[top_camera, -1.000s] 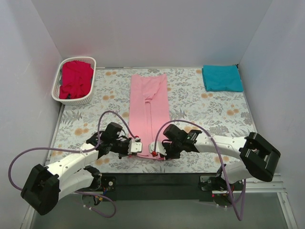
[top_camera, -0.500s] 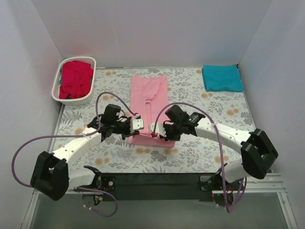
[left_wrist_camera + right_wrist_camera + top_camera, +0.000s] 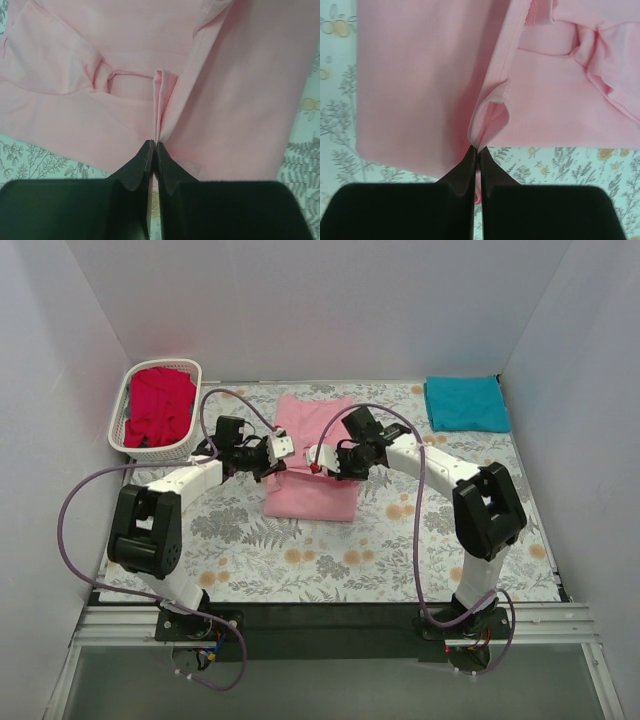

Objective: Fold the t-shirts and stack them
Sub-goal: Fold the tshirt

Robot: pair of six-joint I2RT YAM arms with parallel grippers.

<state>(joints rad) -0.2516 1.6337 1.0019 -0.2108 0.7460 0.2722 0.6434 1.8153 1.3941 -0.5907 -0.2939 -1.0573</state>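
Observation:
The light pink t-shirt (image 3: 312, 470) lies in the middle of the table, its near half doubled back toward the far half. My left gripper (image 3: 281, 450) is shut on its left hem corner, and my right gripper (image 3: 312, 459) is shut on its right hem corner; both hold the cloth over the shirt's middle. In the left wrist view the gripper (image 3: 155, 145) pinches a fold of pink t-shirt (image 3: 240, 90). In the right wrist view the gripper (image 3: 478, 149) pinches a pink loop of the shirt (image 3: 420, 85). The teal t-shirt (image 3: 465, 403) lies folded at the far right. The red t-shirt (image 3: 160, 405) fills the basket.
A white lattice basket (image 3: 121, 420) stands at the far left corner. The table carries a floral cloth (image 3: 350, 560). White walls close in the back and both sides.
Both grippers have carried the pink shirt's near hem away from me, from the near edge to over the shirt's middle, folding it in half. Both arms are stretched out farther.

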